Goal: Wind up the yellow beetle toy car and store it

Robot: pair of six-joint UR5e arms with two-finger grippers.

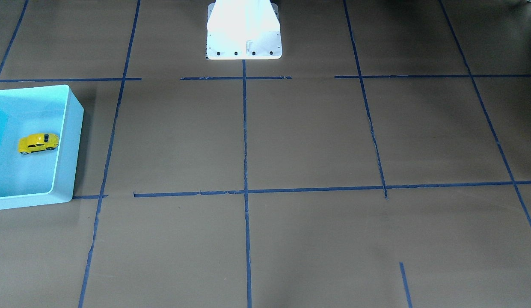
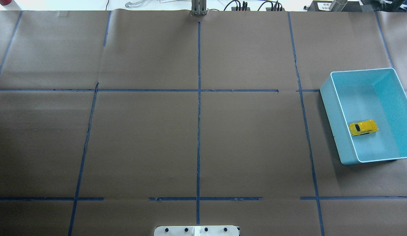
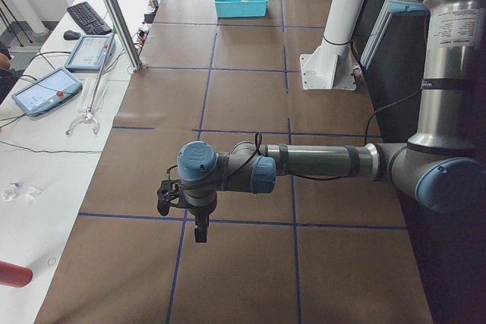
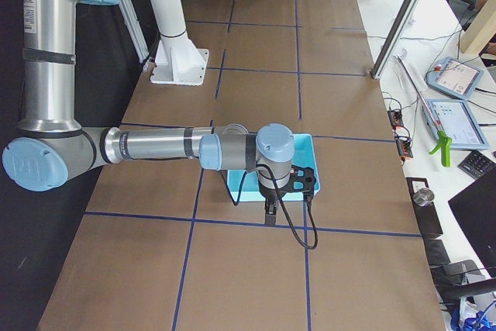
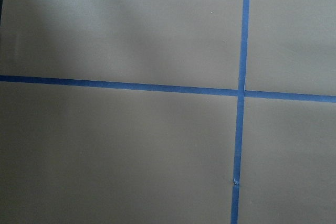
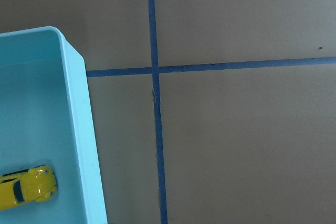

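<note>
Front view, middle left: tiny bright yellow beetle toy car (image 1: pixel 38 143) on its wheels inside light blue plastic bin (image 1: pixel 70 145). Side views: left gripper (image 3: pixel 199 227), right gripper (image 4: pixel 270 211); jaw state unreadable. Right wrist view: car near bin wall; a grasp likely needs jaws across its flanks, clear of rim.

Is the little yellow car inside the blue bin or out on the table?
Inside. The car sits on the floor of the bin, with the walls all around it.
</note>
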